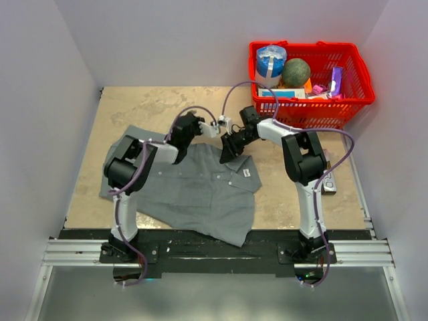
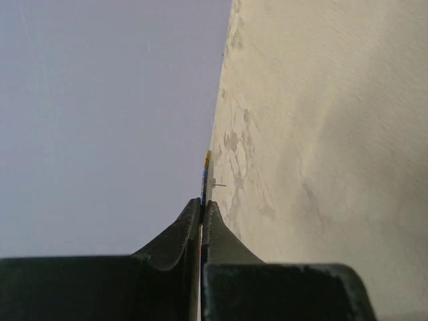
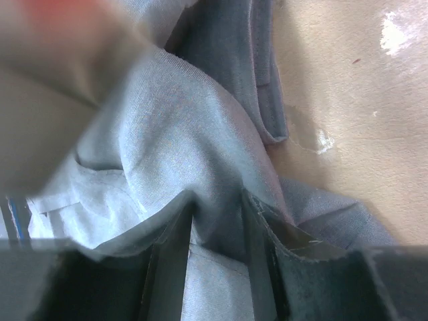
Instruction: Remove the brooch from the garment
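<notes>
The grey garment (image 1: 200, 187) lies spread on the tan tabletop; its white neck label (image 1: 246, 172) shows. My left gripper (image 1: 217, 126) is raised just beyond the collar and shut on the brooch (image 2: 206, 172), a thin disc seen edge-on with a yellow and blue rim, standing up between the closed fingertips. A thin pin (image 2: 219, 185) sticks out of its side. My right gripper (image 1: 229, 151) presses down at the collar area. In the right wrist view its fingers (image 3: 175, 227) stand part open with a bunched fold of the grey cloth (image 3: 174, 134) between them.
A red basket (image 1: 348, 100) with a blue roll, a green ball and boxes stands at the back right. A small dark box (image 1: 329, 182) lies by the right table edge. White walls close in the back and both sides.
</notes>
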`<state>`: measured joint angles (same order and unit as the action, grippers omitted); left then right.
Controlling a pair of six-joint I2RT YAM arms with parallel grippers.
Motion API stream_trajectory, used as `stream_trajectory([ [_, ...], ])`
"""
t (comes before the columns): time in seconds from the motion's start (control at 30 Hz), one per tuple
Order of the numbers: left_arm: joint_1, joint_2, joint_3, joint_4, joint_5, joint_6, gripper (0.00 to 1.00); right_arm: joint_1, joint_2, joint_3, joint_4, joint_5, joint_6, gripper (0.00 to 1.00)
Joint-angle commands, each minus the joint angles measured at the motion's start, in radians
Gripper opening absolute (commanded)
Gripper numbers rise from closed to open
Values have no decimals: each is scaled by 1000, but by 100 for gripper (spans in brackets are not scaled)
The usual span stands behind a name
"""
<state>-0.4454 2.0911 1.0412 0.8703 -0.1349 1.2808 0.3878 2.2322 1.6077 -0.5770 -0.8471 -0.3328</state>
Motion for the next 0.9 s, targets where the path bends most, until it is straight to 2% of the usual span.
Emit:
stream_trajectory([
  [0.0,42,-153,306,-499,-29,-524,0,6,15,3,-51,92,-34,40],
  [0.03,59,-163,366,-598,1,-600,0,6,3,-3,-40,91,-46,40],
  [0.07,68,-173,464,-763,26,-670,0,5,-14,-12,-17,92,-57,40],
  [0.1,76,-199,500,-833,50,-792,0,5,-28,-28,-6,94,-69,40],
  [0.17,93,-233,552,-994,127,-892,0,6,-46,-34,-6,112,-110,40],
  [0.2,96,-273,551,-1030,139,-985,0,6,-43,-26,-12,120,-123,40],
  [0.3,103,-379,485,-1129,188,-1116,0,5,-22,-6,-35,158,-152,40],
  [0.47,129,-529,317,-1234,260,-1086,0,5,15,41,-43,215,-137,40],
  [0.53,186,-548,303,-1280,338,-1066,0,8,15,60,-27,259,-117,39],
  [0.67,257,-591,293,-1309,370,-1039,0,8,41,135,67,411,-52,39],
  [0.77,293,-638,267,-1286,377,-1002,0,6,150,323,48,577,49,36],
  [0.8,304,-649,263,-1277,379,-1005,0,3,229,468,28,644,73,35],
  [0.87,349,-681,250,-1246,411,-1029,0,-1,291,590,26,681,138,34],
])
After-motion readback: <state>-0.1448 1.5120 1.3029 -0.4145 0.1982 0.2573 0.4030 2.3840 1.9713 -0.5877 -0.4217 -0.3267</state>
